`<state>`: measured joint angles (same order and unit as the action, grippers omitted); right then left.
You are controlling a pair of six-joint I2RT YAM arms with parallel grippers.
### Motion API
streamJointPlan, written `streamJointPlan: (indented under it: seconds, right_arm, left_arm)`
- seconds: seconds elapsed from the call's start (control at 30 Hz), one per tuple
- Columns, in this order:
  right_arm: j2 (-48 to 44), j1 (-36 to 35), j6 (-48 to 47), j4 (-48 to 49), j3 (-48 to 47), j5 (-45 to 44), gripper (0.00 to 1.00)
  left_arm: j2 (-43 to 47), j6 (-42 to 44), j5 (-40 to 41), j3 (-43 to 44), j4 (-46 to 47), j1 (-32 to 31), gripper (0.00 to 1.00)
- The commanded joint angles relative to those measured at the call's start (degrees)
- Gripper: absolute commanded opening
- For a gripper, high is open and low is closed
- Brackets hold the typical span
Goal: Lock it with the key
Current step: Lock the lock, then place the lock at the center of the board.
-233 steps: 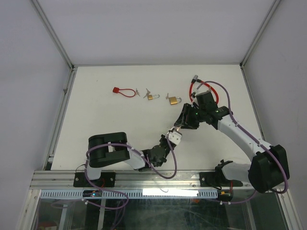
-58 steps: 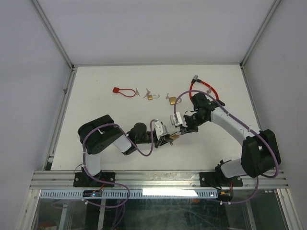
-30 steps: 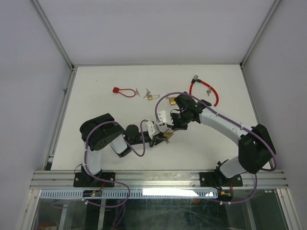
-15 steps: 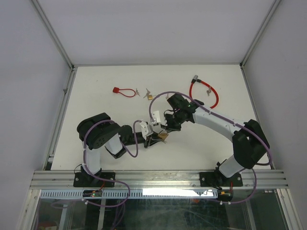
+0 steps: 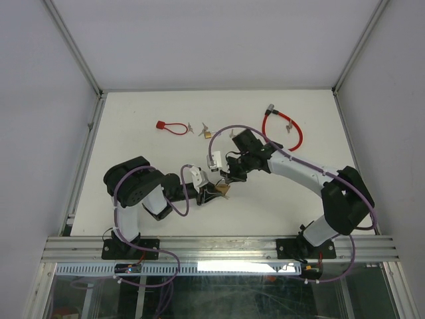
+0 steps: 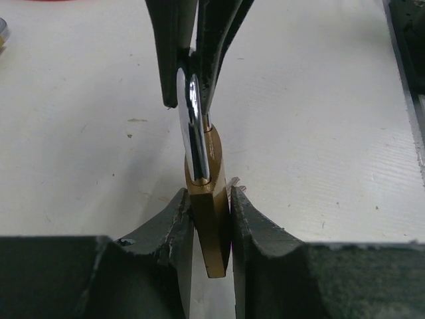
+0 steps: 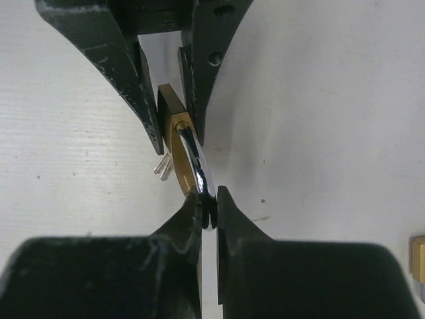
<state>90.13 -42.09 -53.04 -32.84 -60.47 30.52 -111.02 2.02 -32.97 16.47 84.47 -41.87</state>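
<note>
The gold padlock [image 5: 224,190] is lifted off the white table [image 5: 133,159], near the middle and a little toward 6 o'clock in the top view. Its silver loop [image 6: 194,126] is pushed down into the gold body.

The left gripper [image 5: 214,194] reaches in from 9 o'clock. Its two dark fingers [image 6: 179,219] are close together and squeeze the gold body from both flat sides. The right gripper [image 5: 229,178] comes in from 1 o'clock. Its fingers [image 7: 192,212] are almost touching and pinch the padlock by the top of its loop. So both grippers hold the same padlock, one at each end.

In the right wrist view, two small silver key tips [image 7: 161,167] stick out just beside the gold body, at 9 o'clock from it. I cannot tell if a key sits in the keyhole.

Further out on the table, a tiny gold padlock with keys [image 5: 207,132] lies at 12 o'clock from the held one. A small red lock with a thin red loop [image 5: 171,126] lies at 10 o'clock. A long red cable lock [image 5: 284,126] lies curled at 2 o'clock, well apart from the grippers.
</note>
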Motion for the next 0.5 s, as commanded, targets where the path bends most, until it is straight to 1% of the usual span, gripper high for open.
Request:
streamJointPlan:
  seconds: [0.0, 0.03, 0.1, 0.13, 0.2, 0.37, 0.47]
  right_arm:
    - [2.29, -0.88, 5.41, 3.49, 3.63, 18.88, 0.0]
    - [1.43, 1.32, 5.72, 3.23, 3.52, 19.34, 0.0]
    - [0.1, 5.43, 4.88, 1.24, 3.28, 21.41, 0.0]
    - [-0.4, 7.39, 4.05, -0.09, 3.14, 22.97, 0.0]
    - [-1.6, 10.34, 2.49, -2.6, 3.05, 25.04, 0.0]
    - [-3.52, 16.13, -0.64, -7.01, 2.94, 27.77, 0.0]
    - [-2.68, 19.55, -1.01, -10.25, 1.14, 28.04, 0.0]
  left_arm:
    - [1.64, -1.37, 5.62, 0.59, 11.36, -0.54, 0.18]
    - [2.44, -3.47, 5.93, 0.35, 11.56, -0.53, 0.27]
    - [4.17, -7.56, 6.68, -0.4, 11.86, -0.55, 0.48]
    - [5.03, -9.37, 7.29, -0.79, 12.08, -0.54, 0.57]
    - [6.87, -12.24, 7.82, -2.28, 12.78, -0.56, 0.69]
    - [12.91, -15.96, 10.9, -5.89, 13.47, -0.53, 0.8]
    - [17.71, -17.92, 13.55, -7.68, 10.73, -0.56, 0.84]
